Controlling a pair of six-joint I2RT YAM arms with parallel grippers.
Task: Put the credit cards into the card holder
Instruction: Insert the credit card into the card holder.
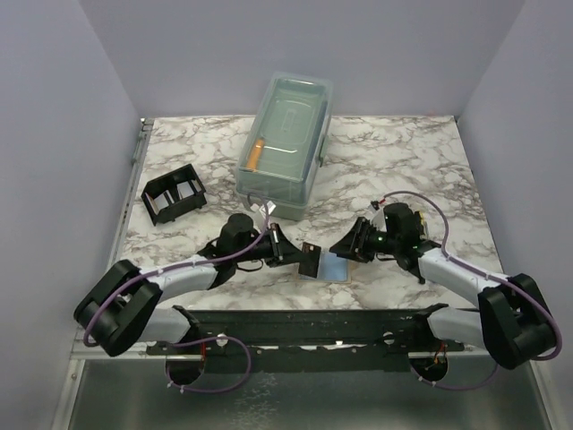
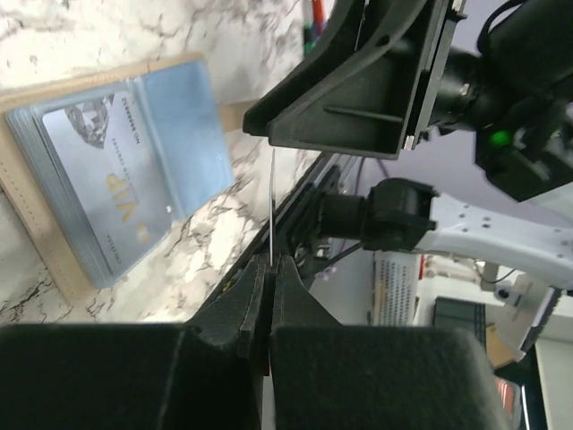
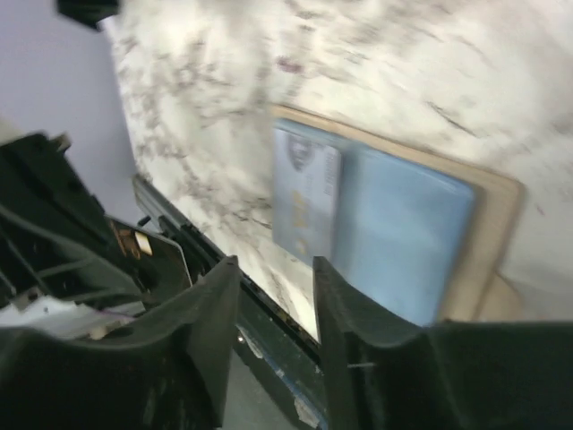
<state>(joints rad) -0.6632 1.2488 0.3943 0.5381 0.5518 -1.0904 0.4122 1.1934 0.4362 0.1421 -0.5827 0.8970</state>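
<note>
My left gripper (image 1: 294, 253) is shut on a dark grey credit card (image 1: 310, 261), which it holds on edge just above the table. In the left wrist view that card shows only as a thin line (image 2: 269, 206) rising from the closed jaws (image 2: 269, 266). The open tan card holder with light blue sleeves lies flat on the table, beside the held card; it also shows in both wrist views (image 2: 116, 188) (image 3: 358, 215). Just right of it my right gripper (image 1: 352, 244) stands open with nothing between its fingers (image 3: 273, 269). A black compartment box (image 1: 173, 197) sits at the far left.
A large clear lidded box (image 1: 286, 148) with an orange item inside stands at the back centre. Behind the two grippers and to the right lies marble tabletop (image 1: 403, 161). A black rail (image 1: 304, 322) runs along the near edge, and walls close in both sides.
</note>
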